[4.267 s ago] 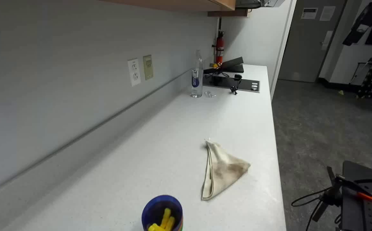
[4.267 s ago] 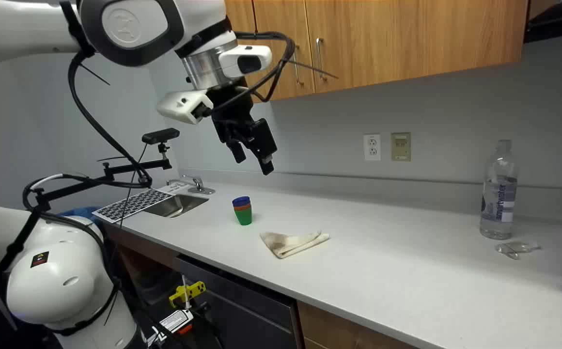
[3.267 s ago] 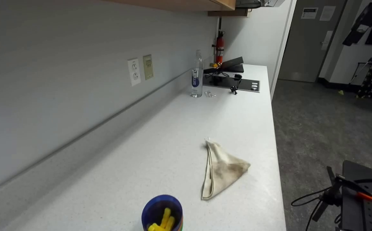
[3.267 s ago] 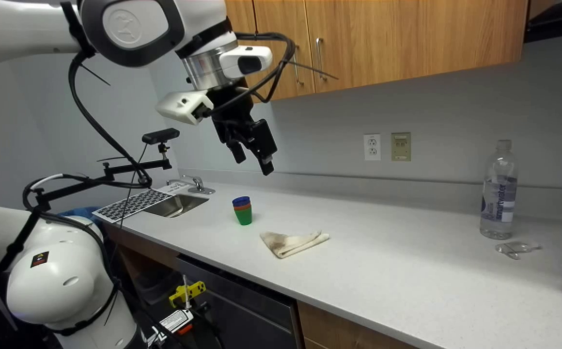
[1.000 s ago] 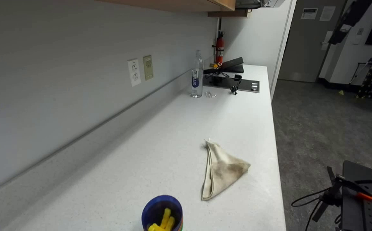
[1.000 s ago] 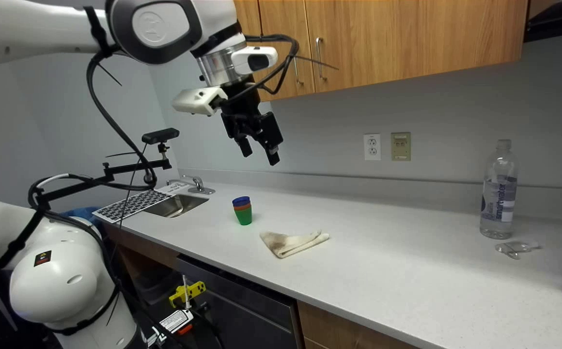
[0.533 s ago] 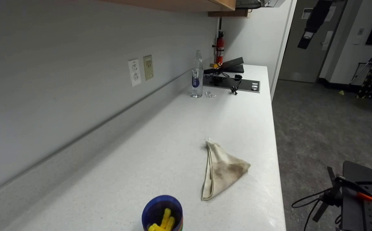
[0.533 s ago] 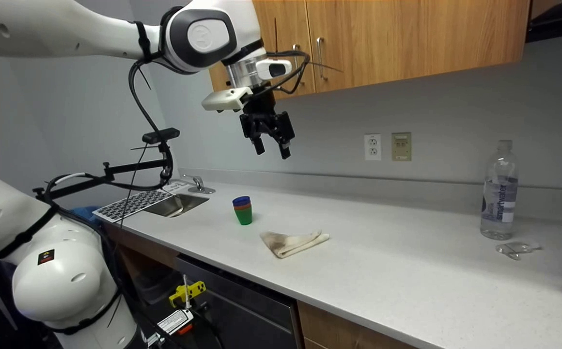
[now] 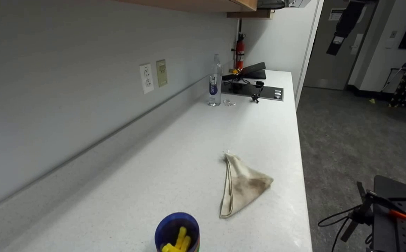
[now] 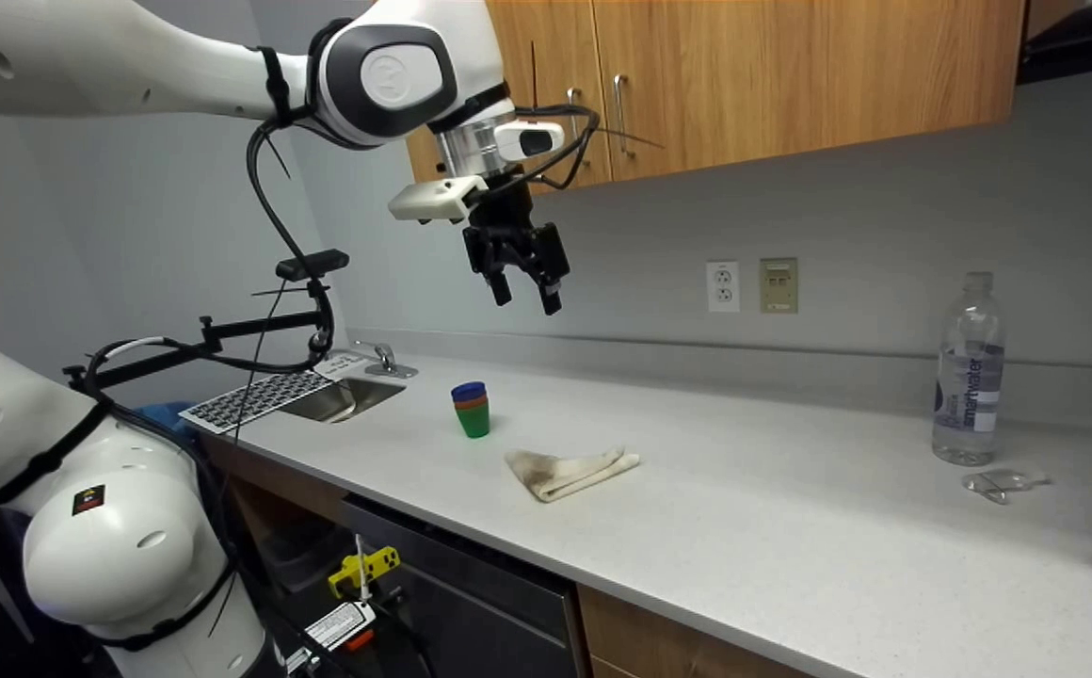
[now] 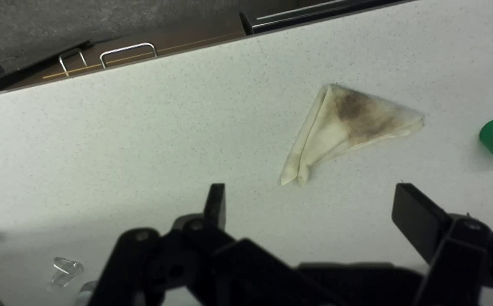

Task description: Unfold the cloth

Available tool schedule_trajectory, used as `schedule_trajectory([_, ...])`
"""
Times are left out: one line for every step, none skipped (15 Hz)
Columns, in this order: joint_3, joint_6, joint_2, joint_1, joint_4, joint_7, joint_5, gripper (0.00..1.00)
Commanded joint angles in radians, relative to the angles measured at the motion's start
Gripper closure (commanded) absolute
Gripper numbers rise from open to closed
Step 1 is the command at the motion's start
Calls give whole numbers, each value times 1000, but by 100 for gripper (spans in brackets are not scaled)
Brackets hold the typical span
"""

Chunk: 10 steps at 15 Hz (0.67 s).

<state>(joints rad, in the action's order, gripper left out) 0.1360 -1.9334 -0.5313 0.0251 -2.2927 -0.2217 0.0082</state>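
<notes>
The cream cloth [image 9: 244,187] lies folded in a rough triangle on the white counter, with a brown stain on its top layer. It shows in both exterior views [image 10: 560,474] and in the wrist view [image 11: 348,123], where two rolled ends point toward my jaws. My gripper [image 10: 526,299] is open and empty, hanging well above the counter. In the wrist view my gripper [image 11: 310,191] has its fingers wide apart with only counter between them; the cloth's rolled ends appear just beyond. A black piece of my gripper [image 9: 336,40] shows high at the right in an exterior view.
A stack of cups [image 10: 472,410], blue on top with yellow pieces inside, stands near the cloth. A water bottle [image 10: 970,377] and a small clear object [image 10: 1005,483] stand farther along. A wooden cabinet [image 10: 791,75] hangs above. The sink [image 10: 344,400] is at the end nearer the cups.
Still at first, my arm has then swung over the counter, moving left and slightly down in an exterior view. Over the last half second it has barely moved. The cloth has not moved.
</notes>
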Motion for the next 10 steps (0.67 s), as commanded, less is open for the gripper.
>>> schedule_trajectory([-23, -37, 35, 4, -26, -15, 19, 0])
schedule_trajectory([-35, -48, 43, 11, -33, -11, 21, 0])
schedule_trajectory([-42, -57, 55, 17, -39, -14, 27, 0])
schedule_trajectory([-54, -75, 71, 26, -48, -11, 31, 0])
schedule_trajectory([-65, -89, 88, 35, -51, -8, 35, 0])
schedule_trajectory([-75, -101, 106, 42, -52, -8, 40, 0])
schedule_trajectory([-88, -113, 129, 52, -48, -5, 46, 0])
schedule_trajectory([-98, -123, 149, 61, -44, -6, 54, 0])
schedule_trajectory([-111, -130, 170, 71, -37, -6, 63, 0])
schedule_trajectory([-116, -140, 190, 76, -35, -18, 68, 0])
